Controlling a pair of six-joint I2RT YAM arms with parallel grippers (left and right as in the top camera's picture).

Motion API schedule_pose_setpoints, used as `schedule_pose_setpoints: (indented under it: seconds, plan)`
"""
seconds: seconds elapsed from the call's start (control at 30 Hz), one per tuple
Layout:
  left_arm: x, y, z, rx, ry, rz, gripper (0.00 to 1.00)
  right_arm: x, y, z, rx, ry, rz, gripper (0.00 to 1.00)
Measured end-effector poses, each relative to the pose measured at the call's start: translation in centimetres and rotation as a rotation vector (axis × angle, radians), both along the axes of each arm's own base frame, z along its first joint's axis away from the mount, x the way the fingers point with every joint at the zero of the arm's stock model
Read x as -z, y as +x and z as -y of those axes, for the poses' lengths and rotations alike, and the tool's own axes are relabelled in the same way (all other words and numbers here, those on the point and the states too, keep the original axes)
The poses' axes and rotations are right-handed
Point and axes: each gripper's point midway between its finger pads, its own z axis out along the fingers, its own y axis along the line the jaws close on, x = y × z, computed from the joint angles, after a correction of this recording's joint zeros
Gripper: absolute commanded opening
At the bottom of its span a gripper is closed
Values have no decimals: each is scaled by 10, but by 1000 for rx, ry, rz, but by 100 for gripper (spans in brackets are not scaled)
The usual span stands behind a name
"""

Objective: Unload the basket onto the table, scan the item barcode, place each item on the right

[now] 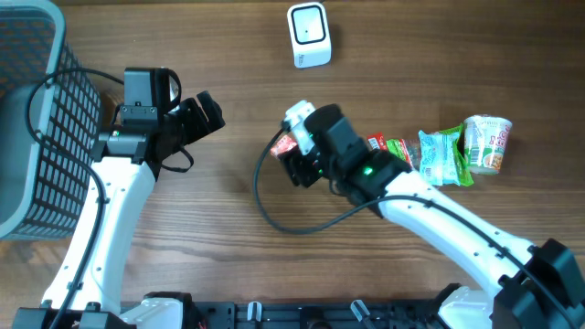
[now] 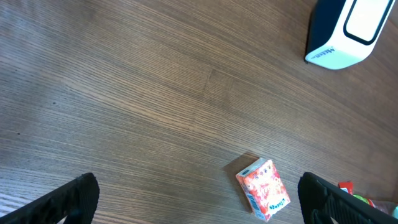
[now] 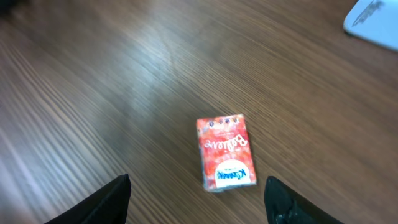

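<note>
The item is a small red-orange box (image 3: 225, 152) with white script and a blue-lettered white patch. It lies flat on the wooden table, and nothing grips it. My right gripper (image 3: 196, 208) hovers over it, open, with the box just beyond and between the dark fingers (image 3: 99, 202). From overhead the box (image 1: 284, 144) peeks out beside the right gripper (image 1: 295, 164). The white scanner (image 1: 309, 35) stands at the far middle of the table. My left gripper (image 2: 199, 202) is wide open and empty, with the box (image 2: 263, 189) and the scanner (image 2: 345, 31) ahead to its right.
A dark wire basket (image 1: 37, 119) fills the left side. Right of the box lie a red packet (image 1: 393, 148), a green packet (image 1: 443, 155) and a cup of noodles (image 1: 486, 143). A black cable (image 1: 274, 215) loops in the air beside and over the right arm.
</note>
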Motion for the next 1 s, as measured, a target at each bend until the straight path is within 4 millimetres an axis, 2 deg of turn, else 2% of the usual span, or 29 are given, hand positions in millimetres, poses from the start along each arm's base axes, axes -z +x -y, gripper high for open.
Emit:
schedule_pose_setpoints:
  seconds: [0.1,0.23,0.33,0.5,0.73,1.0]
  plan:
    - [0,0,0,0,0,0,100,2,-2,-22,-57,-101,31,72]
    - [0,0,0,0,0,0,100,5,15,-41,-63,-184,-5,60]
    - [0,0,0,0,0,0,100,18,13,-37,-46,-222,-50,56]
    - [0,0,0,0,0,0,100,68,9,-31,-33,-310,-148,54]
    - [0,0,0,0,0,0,100,112,13,-21,8,-393,-167,51]
    - [0,0,0,0,0,0,100,116,20,-15,36,-429,-135,50]
